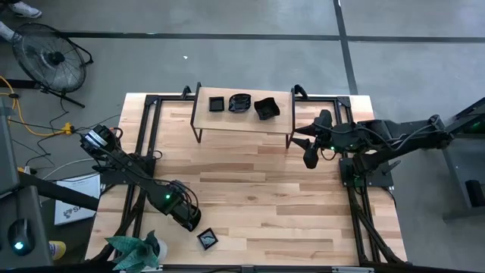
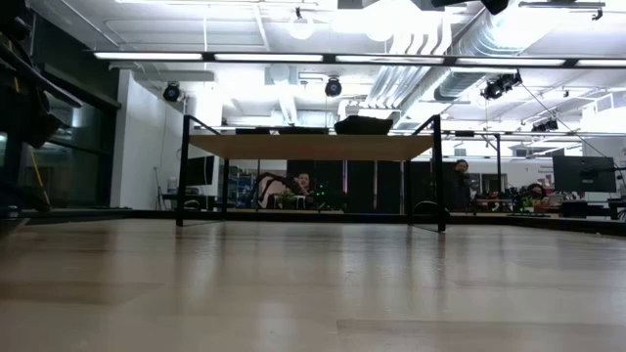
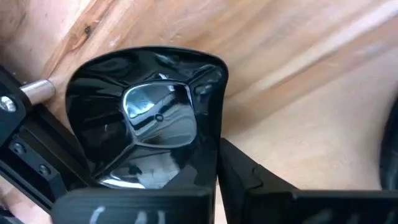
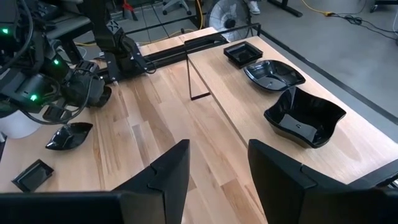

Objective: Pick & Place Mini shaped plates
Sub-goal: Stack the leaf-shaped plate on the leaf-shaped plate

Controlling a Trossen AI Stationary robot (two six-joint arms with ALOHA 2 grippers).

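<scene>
Left claw clamped on the black plate's rim, low on the table

No readable text, labels, brands or numbers in any view, except partial brand lettering on the white box at the left edge.

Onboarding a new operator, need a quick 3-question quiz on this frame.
1. How many black plates sit on the raised shelf?
2. True or false: the right end effector is shut on a plate.
3. The left end effector is closed on: A) a gripped plate low at the table, B) the plant, C) nothing.

Key: 1) Three. 2) False; it is open and empty, beside the shelf's right end. 3) A.
</scene>
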